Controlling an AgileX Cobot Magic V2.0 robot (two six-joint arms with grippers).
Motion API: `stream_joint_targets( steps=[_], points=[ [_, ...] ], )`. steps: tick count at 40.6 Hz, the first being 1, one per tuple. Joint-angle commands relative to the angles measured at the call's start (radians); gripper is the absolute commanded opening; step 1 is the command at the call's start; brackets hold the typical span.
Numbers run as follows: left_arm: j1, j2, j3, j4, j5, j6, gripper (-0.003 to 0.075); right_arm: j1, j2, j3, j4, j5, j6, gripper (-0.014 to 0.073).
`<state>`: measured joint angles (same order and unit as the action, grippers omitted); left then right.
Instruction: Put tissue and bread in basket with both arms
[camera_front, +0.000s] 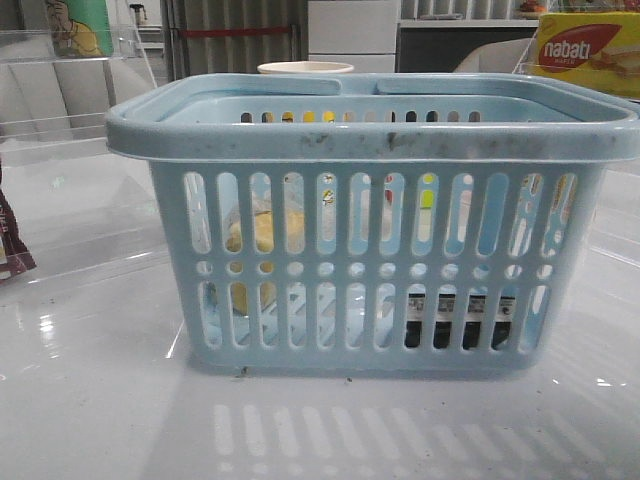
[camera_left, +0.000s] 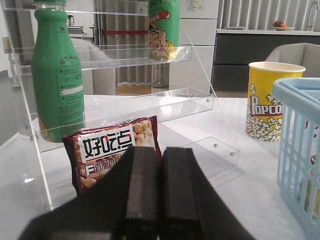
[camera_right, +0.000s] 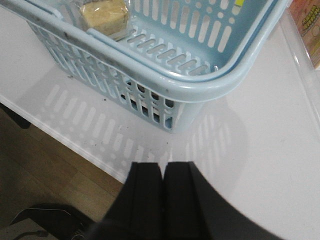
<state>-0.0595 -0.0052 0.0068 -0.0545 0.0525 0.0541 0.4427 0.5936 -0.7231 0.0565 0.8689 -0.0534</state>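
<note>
The light blue basket (camera_front: 370, 270) stands mid-table and fills the front view. Inside it, the tan bread (camera_front: 262, 228) shows through the left slots, and the right wrist view shows the bread (camera_right: 105, 14) lying bagged on the basket floor. The black tissue pack (camera_front: 460, 322) with white marks shows through the lower right slots. My left gripper (camera_left: 160, 150) is shut and empty, off to one side of the basket (camera_left: 300, 150). My right gripper (camera_right: 163, 166) is shut and empty, above the table outside a basket corner (camera_right: 200, 90). Neither gripper appears in the front view.
A clear acrylic shelf (camera_left: 150, 107) holds a green bottle (camera_left: 57, 75), with a brown-maroon snack packet (camera_left: 112, 150) leaning at its foot. A yellow popcorn cup (camera_left: 270, 100) stands beside the basket. A yellow nabati box (camera_front: 590, 50) sits back right. The table edge (camera_right: 75, 150) drops to wood floor.
</note>
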Motion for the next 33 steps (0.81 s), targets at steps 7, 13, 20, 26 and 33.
stream_joint_targets(
  steps=[7,13,20,26,33],
  points=[
    [-0.007,-0.016,0.006,-0.011,-0.090,-0.006,0.0093,-0.004,0.001,-0.027,-0.006,-0.060,-0.008,0.0056],
    [-0.007,-0.016,0.006,-0.011,-0.090,-0.006,0.0093,-0.004,-0.004,-0.026,-0.006,-0.059,-0.008,0.0056],
    [-0.007,-0.016,0.006,-0.011,-0.090,-0.006,0.0093,-0.093,-0.065,0.013,-0.008,-0.186,-0.008,0.0056],
    [-0.007,-0.016,0.006,-0.011,-0.090,-0.006,0.0093,-0.254,-0.188,0.147,-0.008,-0.478,-0.008,0.0056],
    [-0.007,-0.016,0.006,-0.011,-0.090,-0.006,0.0093,-0.376,-0.361,0.347,-0.008,-0.745,-0.008,0.0056]
  ],
)
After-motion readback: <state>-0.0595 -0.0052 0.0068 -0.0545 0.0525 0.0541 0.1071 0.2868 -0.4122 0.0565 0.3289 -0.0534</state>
